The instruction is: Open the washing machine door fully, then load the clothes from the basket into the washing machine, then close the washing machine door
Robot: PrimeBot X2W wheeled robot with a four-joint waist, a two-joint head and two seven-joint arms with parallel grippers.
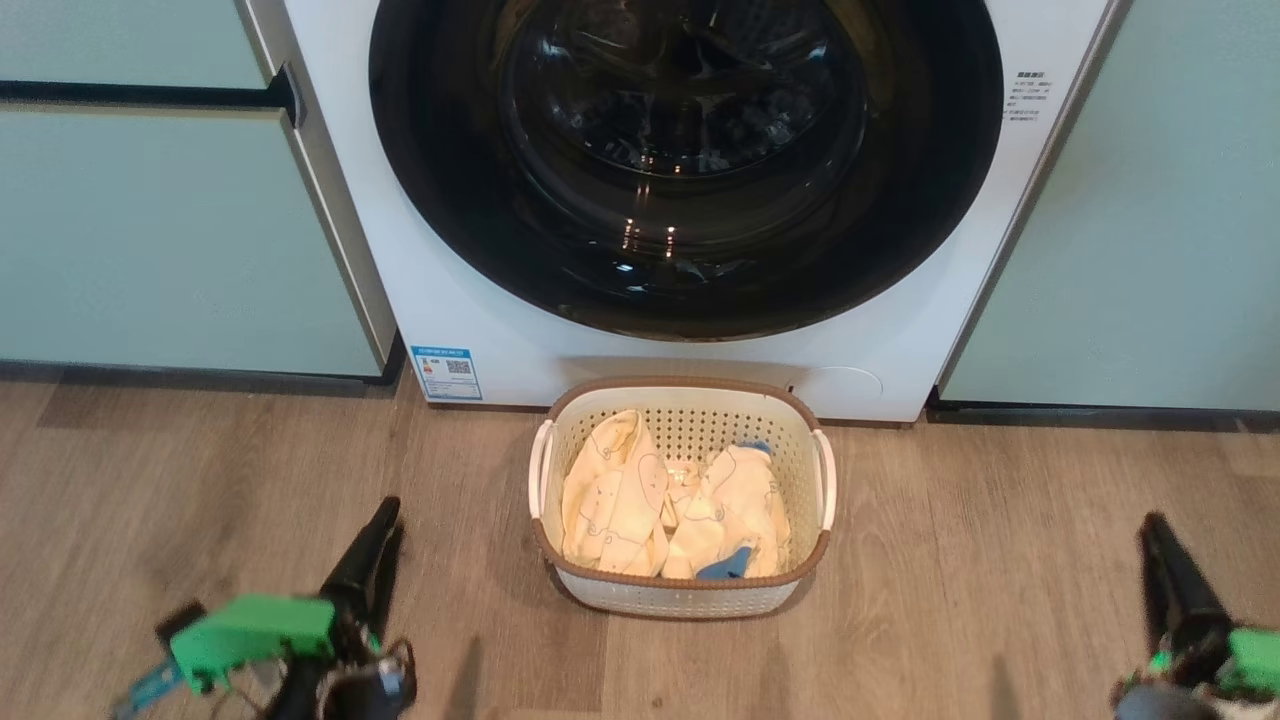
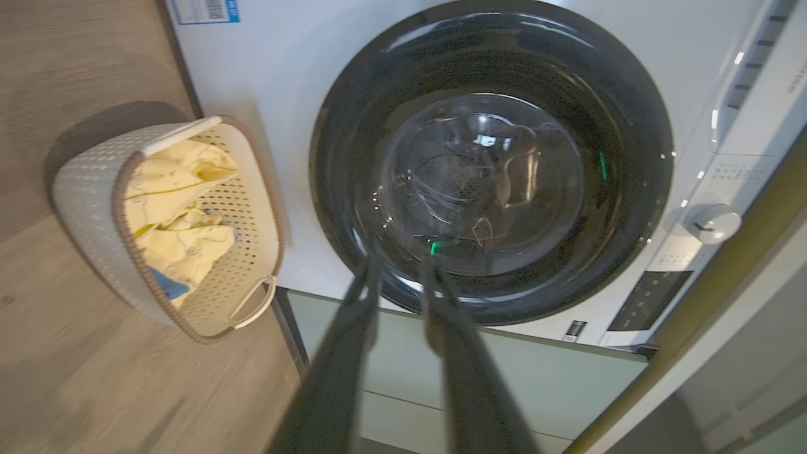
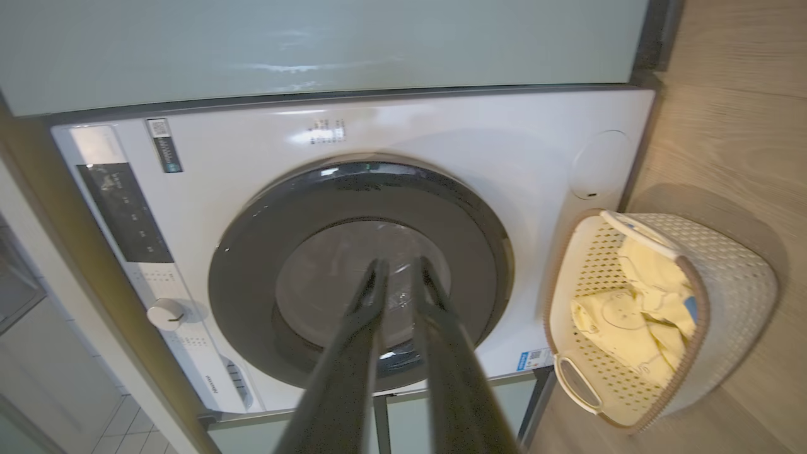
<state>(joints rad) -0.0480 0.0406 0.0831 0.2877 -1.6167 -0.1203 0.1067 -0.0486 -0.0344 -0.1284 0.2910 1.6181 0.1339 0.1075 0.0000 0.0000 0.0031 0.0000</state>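
Yellow clothes (image 1: 615, 500) lie in the basket (image 1: 690, 384) on the floor (image 1: 1000, 520), just beside the washer (image 1: 520, 340), below its closed door (image 1: 450, 200). The left pincer (image 2: 400, 268) and right pincer (image 3: 400, 268) are slightly spread, empty.

A home laundry nook is indicated: a white front-loading washing machine (image 1: 450, 300) is built in between pale green cabinet panels (image 1: 170, 230), a wood-look plank floor (image 1: 200, 480) is laid before it, and a small basket (image 1: 690, 597) of clothes (image 1: 610, 500) is set on that floor.
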